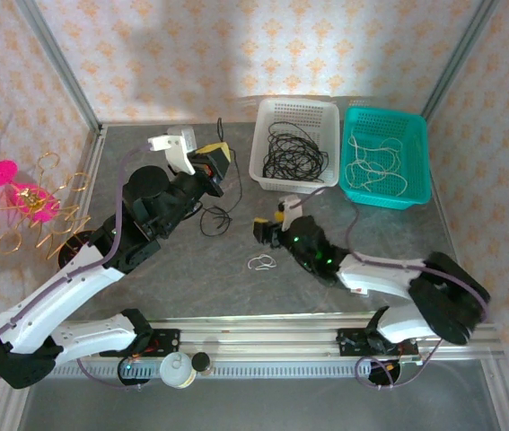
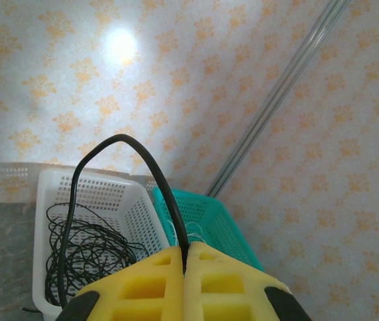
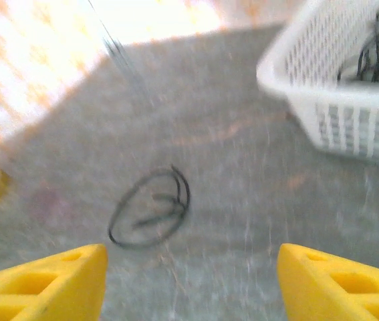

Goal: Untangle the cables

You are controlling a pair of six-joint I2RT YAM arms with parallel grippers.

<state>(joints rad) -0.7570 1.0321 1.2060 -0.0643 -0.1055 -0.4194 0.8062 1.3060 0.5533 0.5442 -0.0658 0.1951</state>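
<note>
My left gripper (image 1: 216,167) is raised over the table's left middle, shut on a black cable (image 2: 119,140) that arches up out of its yellow pads (image 2: 156,287). That cable hangs down to a loose loop (image 1: 215,220) on the grey table. The right gripper (image 1: 270,230) is low near the table's middle and open, with nothing between its fingers (image 3: 49,284). The black loop (image 3: 150,208) lies ahead of it. A small white cable (image 1: 261,262) lies on the table just in front of the right gripper. A white basket (image 1: 299,101) holds black cables (image 1: 292,153). A teal basket (image 1: 384,114) holds white cables (image 1: 375,162).
Both baskets stand side by side at the back right, against the patterned wall. A pink and gold ornament (image 1: 21,197) lies beyond the table's left edge. A metal rail (image 1: 263,337) runs along the near edge, with small round objects (image 1: 178,368) on it.
</note>
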